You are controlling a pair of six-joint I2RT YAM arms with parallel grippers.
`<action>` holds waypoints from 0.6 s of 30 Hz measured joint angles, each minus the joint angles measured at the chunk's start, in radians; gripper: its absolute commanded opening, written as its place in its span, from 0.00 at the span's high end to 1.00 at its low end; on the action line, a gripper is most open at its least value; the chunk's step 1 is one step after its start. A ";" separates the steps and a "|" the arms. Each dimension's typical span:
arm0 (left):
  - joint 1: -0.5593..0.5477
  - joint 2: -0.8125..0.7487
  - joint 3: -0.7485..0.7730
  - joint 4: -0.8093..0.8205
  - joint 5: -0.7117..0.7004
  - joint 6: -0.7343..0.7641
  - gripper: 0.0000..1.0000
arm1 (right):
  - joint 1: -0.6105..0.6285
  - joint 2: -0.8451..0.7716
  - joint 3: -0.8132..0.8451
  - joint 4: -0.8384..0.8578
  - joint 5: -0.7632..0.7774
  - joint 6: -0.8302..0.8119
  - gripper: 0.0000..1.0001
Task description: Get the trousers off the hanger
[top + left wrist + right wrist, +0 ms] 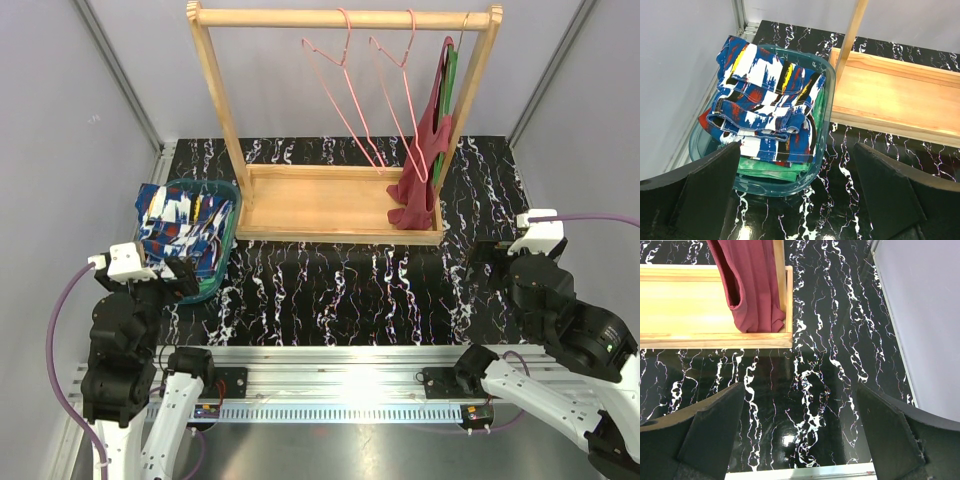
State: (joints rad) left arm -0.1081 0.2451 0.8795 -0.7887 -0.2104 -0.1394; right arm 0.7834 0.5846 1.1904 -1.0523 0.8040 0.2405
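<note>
The dark blue trousers with red and white patches (180, 228) lie folded in a teal basket (228, 232) at the left; they also show in the left wrist view (765, 105), on top of the mint green trousers (775, 169). Two pink wire hangers (345, 90) hang bare on the wooden rack's rail (340, 17). My left gripper (797, 200) is open and empty, just in front of the basket. My right gripper (800, 440) is open and empty over the black marbled table, in front of the rack's right end.
A plain dark red garment (420, 165) hangs on a green hanger (451, 85) at the rack's right end, reaching the wooden base (330, 205); it also shows in the right wrist view (747, 285). Grey walls close the left and right sides.
</note>
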 measured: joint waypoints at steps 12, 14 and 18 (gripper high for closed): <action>0.000 0.000 0.000 0.007 0.000 -0.019 0.01 | 0.000 0.000 0.000 0.011 0.001 0.000 0.00; 0.000 0.000 0.000 0.012 0.000 -0.019 0.01 | 0.000 -0.002 0.000 0.011 0.001 0.000 0.01; 0.000 0.001 0.000 0.022 0.002 -0.022 0.01 | 0.000 -0.011 0.000 0.011 0.000 0.000 0.01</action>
State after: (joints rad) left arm -0.1081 0.2462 0.8795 -0.7670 -0.2089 -0.1612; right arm 0.7834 0.5735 1.1904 -1.0409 0.8040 0.2405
